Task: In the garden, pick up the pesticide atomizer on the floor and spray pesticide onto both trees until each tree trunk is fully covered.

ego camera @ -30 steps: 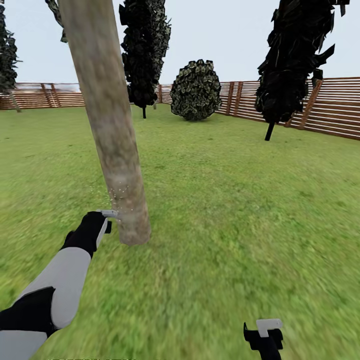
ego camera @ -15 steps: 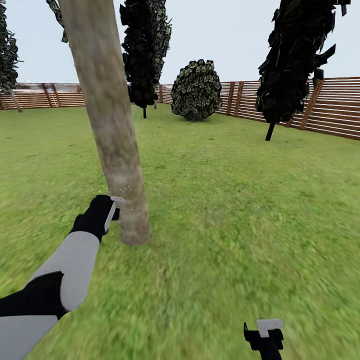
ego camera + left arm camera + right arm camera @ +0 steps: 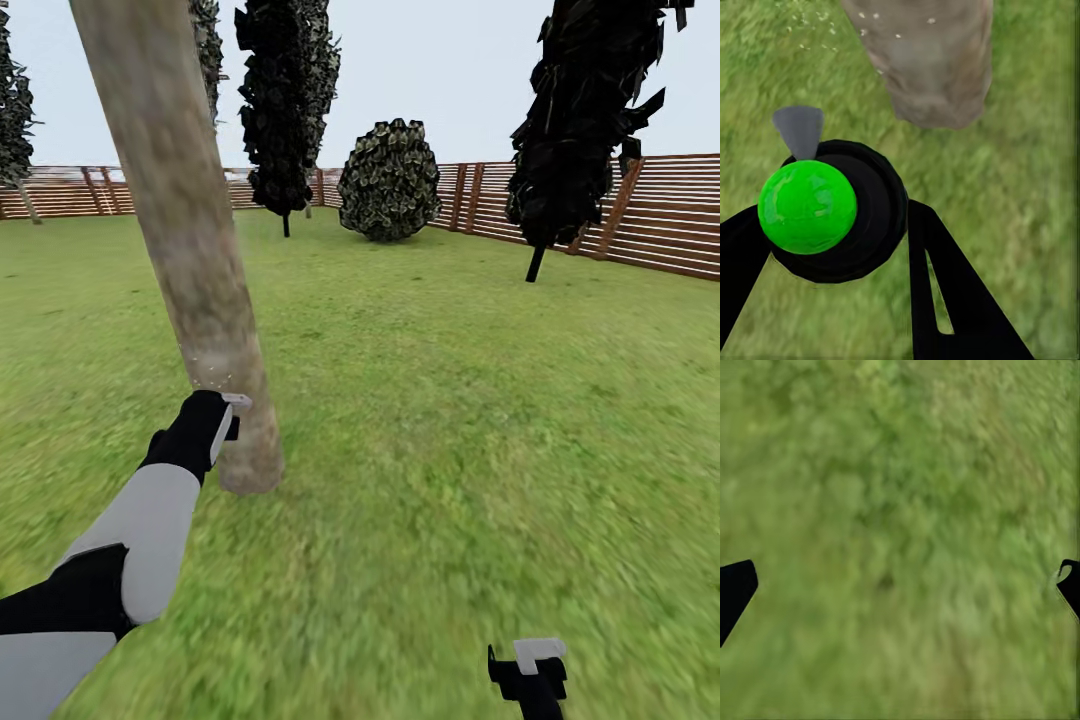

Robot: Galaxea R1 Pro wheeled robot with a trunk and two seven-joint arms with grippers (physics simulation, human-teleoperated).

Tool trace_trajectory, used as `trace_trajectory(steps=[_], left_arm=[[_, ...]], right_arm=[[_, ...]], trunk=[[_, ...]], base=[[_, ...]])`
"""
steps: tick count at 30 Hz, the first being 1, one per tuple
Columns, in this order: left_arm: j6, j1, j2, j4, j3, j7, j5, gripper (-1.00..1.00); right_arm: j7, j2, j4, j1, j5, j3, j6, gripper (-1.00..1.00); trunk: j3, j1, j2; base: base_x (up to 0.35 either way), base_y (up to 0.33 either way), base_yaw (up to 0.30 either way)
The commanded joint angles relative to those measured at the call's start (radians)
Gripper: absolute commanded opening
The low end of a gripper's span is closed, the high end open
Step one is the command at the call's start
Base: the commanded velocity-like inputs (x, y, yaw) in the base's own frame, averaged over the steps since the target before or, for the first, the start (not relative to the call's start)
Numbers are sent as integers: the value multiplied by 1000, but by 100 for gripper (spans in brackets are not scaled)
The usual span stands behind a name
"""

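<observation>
A thick mottled beige-grey tree trunk (image 3: pixel 190 260) rises from the grass (image 3: pixel 450 420) at the left of the head view. My left gripper (image 3: pixel 215 420) is shut on the pesticide atomizer (image 3: pixel 237 402), whose pale tip sits right beside the trunk's lower part. In the left wrist view the atomizer (image 3: pixel 832 217) is a black round body with a green ball and a grey nozzle, aimed at the trunk base (image 3: pixel 937 60). Fine white spray specks (image 3: pixel 817 22) float by the bark. My right gripper (image 3: pixel 530 670) hangs open low over the grass (image 3: pixel 900 510).
Two black-foliaged narrow trees (image 3: pixel 285 100) (image 3: pixel 580 120) and a round dark bush (image 3: pixel 390 180) stand at the back. A brown slat fence (image 3: pixel 660 215) rings the lawn. Open grass spreads to the right of the trunk.
My left gripper rose along the trunk with the atomizer, spray specks following it. The view then shifted, so the trunk now sits further left in the picture. The right arm stayed put.
</observation>
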Motion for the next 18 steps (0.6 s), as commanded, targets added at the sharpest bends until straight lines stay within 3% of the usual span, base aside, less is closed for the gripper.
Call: trace_trajectory(steps=[1,5,8,11,15,18], left_arm=[[0,0,0,1,0,0,-2,-100],[-1,5,0,13,1,2,-3,-100],[-8,79,4,7,2,3,-2,-100],[-84,172,5,5,4,3,-2,-100],[-116,244,9,2,13,4,-2,-100],[-165,274,30,3,15,7,0,-100]], right_arm=[[0,0,0,0,0,0,0,100],[0,0,0,0,0,0,0,100],[0,0,0,0,0,1,0,100],[0,0,0,0,0,0,0,100],[0,0,0,0,0,1,0,100],[1,1,0,0,0,1,0,100]], trunk=[[0,0,0],[0,0,0],[0,0,0],[0,0,0],[0,0,0],[0,0,0]], base=[[272,-147,0],[282,-137,0],[285,-134,0],[285,-134,0],[285,-135,0],[285,-140,0]])
